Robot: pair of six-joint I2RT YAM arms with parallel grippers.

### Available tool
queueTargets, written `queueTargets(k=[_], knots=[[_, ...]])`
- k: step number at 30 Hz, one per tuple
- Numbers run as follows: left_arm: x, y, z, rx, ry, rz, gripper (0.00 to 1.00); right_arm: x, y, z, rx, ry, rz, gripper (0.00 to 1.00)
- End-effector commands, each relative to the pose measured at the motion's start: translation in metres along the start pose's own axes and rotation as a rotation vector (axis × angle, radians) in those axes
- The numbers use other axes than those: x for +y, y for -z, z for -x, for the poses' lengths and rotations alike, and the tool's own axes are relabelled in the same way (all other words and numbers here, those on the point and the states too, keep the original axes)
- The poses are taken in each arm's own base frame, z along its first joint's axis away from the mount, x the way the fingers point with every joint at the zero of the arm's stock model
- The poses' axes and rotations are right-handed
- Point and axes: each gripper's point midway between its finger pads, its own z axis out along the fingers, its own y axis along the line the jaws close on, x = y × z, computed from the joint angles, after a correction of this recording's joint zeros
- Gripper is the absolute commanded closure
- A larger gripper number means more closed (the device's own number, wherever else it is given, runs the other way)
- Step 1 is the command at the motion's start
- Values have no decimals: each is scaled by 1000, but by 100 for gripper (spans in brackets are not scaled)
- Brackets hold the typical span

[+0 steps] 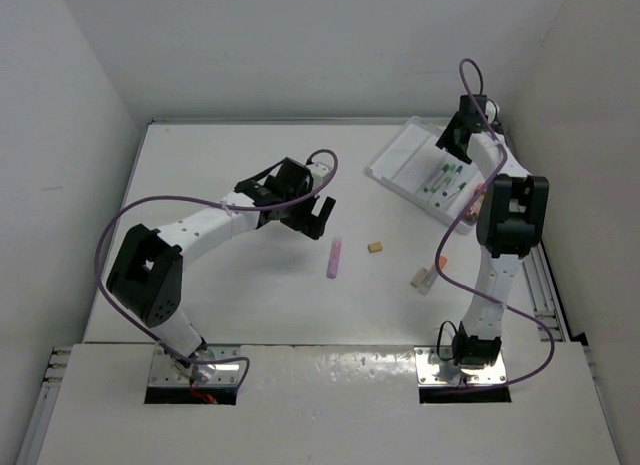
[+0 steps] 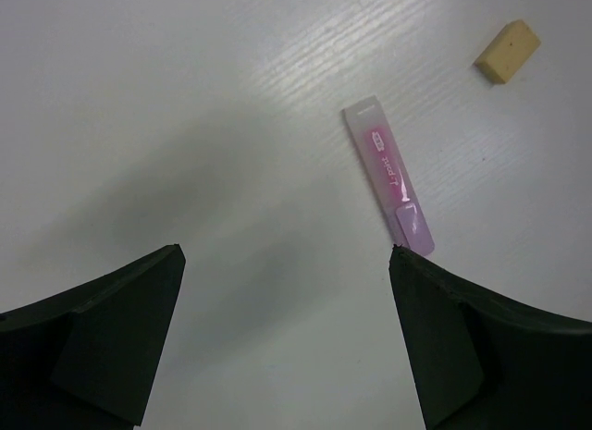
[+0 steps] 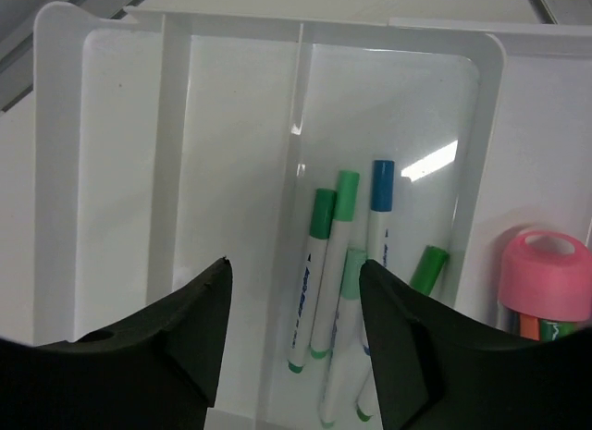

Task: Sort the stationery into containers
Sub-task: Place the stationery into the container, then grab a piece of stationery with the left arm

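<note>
A lilac stick [image 1: 334, 256] lies flat on the white table, with a tan eraser block [image 1: 376, 247] to its right. My left gripper [image 1: 313, 220] is open and empty, hovering just up and left of the stick. In the left wrist view the stick [image 2: 388, 178] lies by my right finger [image 2: 481, 337], and the eraser [image 2: 507, 51] is beyond it. My right gripper [image 1: 450, 137] is open and empty over the white divided tray [image 1: 400, 165]. In the right wrist view, several green- and blue-capped markers [image 3: 314, 282] lie in one compartment of the tray [image 3: 55, 171] between my open jaws [image 3: 294, 268].
A small beige and orange-tipped item [image 1: 423, 279] lies on the table in front of the right arm. A pink-capped thing [image 3: 546, 273] sits in the compartment to the right of the markers. White walls close in the table on three sides.
</note>
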Motion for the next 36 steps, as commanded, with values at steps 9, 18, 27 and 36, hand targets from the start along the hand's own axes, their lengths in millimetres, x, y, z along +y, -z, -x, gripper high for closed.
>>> queueTargets(k=[9, 18, 27, 36], knots=[[-56, -35, -37, 149, -2, -102, 14, 12, 162, 54, -57, 47, 315, 55], [-73, -79, -60, 290, 6, -139, 25, -13, 247, -15, -200, 456, 427, 56], [-76, -109, -84, 375, -1, -117, 51, -4, 306, -81, -496, 1070, 602, 59], [-123, -70, -53, 339, 201, -630, 87, 22, 331, -181, -710, 1690, 921, 51]])
